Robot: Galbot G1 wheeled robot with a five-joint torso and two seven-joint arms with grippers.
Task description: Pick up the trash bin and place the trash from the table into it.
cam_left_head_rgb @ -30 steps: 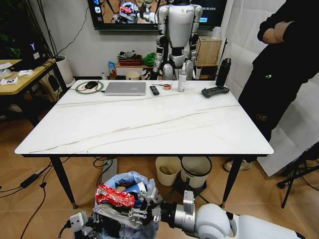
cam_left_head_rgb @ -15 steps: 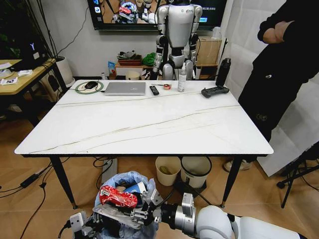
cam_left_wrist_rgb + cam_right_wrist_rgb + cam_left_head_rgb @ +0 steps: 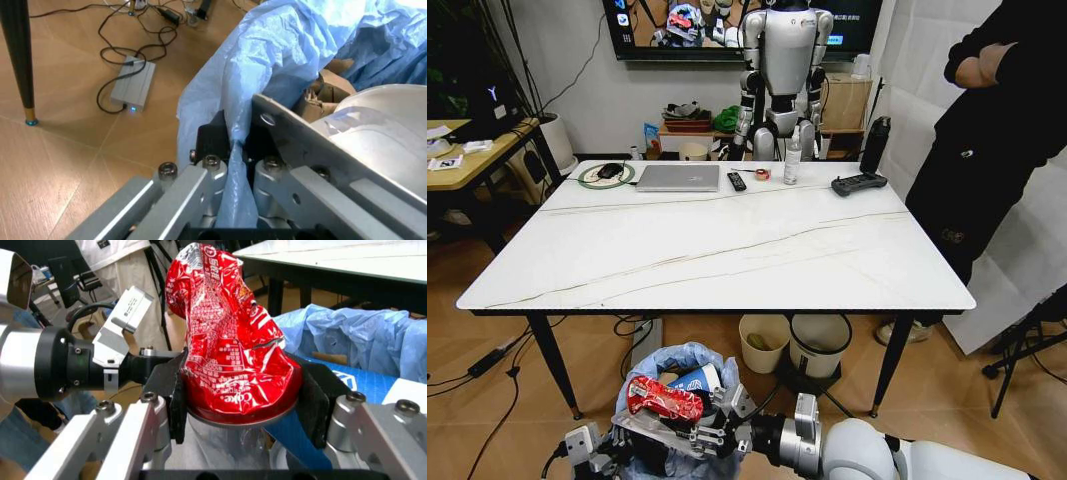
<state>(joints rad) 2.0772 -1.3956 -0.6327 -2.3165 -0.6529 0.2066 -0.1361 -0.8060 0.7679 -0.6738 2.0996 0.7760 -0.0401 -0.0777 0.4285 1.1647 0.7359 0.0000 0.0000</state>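
Observation:
The trash bin (image 3: 670, 362), lined with a crinkled light-blue bag, hangs low in front of the table (image 3: 727, 255), near its front edge. My left gripper (image 3: 595, 452) is shut on the bag's rim (image 3: 235, 125); the pinch shows close up in the left wrist view at my left gripper (image 3: 237, 152). Over the bin's mouth, my right gripper (image 3: 685, 418) holds a crumpled red wrapper (image 3: 664, 398). In the right wrist view that red wrapper (image 3: 230, 350) sits between the black pads (image 3: 313, 395). Brown cardboard (image 3: 327, 82) and a blue paper cup (image 3: 695, 379) lie inside the bin.
At the table's far edge lie a silver laptop (image 3: 678, 177), a remote (image 3: 737, 181), a bottle (image 3: 792, 158) and a black controller (image 3: 858, 183). Under the table stand a cream bucket (image 3: 763, 341) and a white bin (image 3: 820, 344). A person (image 3: 997, 130) stands at the right. Cables and a power strip (image 3: 133, 85) lie on the floor.
My right gripper has sunk slightly with the red wrapper, closer over the bin's mouth. The blue cup in the bin shows more. My left gripper still holds the bag rim.

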